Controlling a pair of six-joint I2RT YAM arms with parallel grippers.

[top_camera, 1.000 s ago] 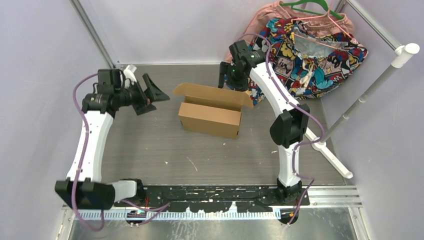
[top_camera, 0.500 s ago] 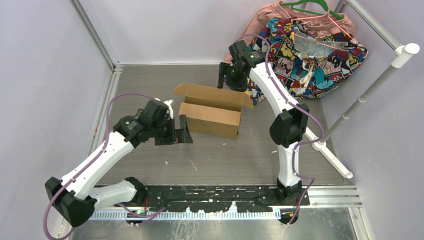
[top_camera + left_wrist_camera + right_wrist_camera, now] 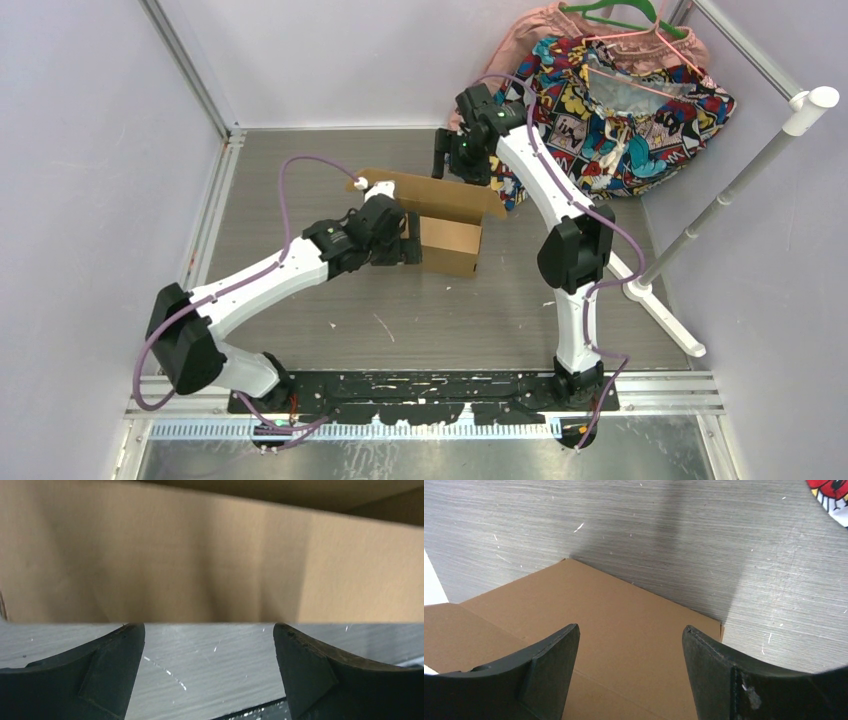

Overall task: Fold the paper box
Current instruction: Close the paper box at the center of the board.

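Observation:
The paper box (image 3: 452, 246) is plain brown cardboard, standing at mid-table with its lid flap (image 3: 440, 193) open toward the back. My left gripper (image 3: 408, 250) is well above the table, by the left part of the box's front wall. In the left wrist view that wall (image 3: 200, 565) fills the upper frame, and the left gripper (image 3: 209, 628) is open with only table between its fingers (image 3: 115, 670). My right gripper (image 3: 452, 166) hovers over the back edge of the flap. In the right wrist view the right gripper (image 3: 630, 631) is open above the flap (image 3: 624, 615), holding nothing.
A comic-print cloth (image 3: 620, 110) with a pink garment and a green hanger (image 3: 612, 14) lies at the back right, close to the right arm. A white pole stand (image 3: 735, 185) leans along the right side. A metal frame rail (image 3: 205, 240) borders the table's left edge.
My left arm swung from just left of the box to the box's front wall, and its jaws widened a little. The right gripper and the box stayed almost still.

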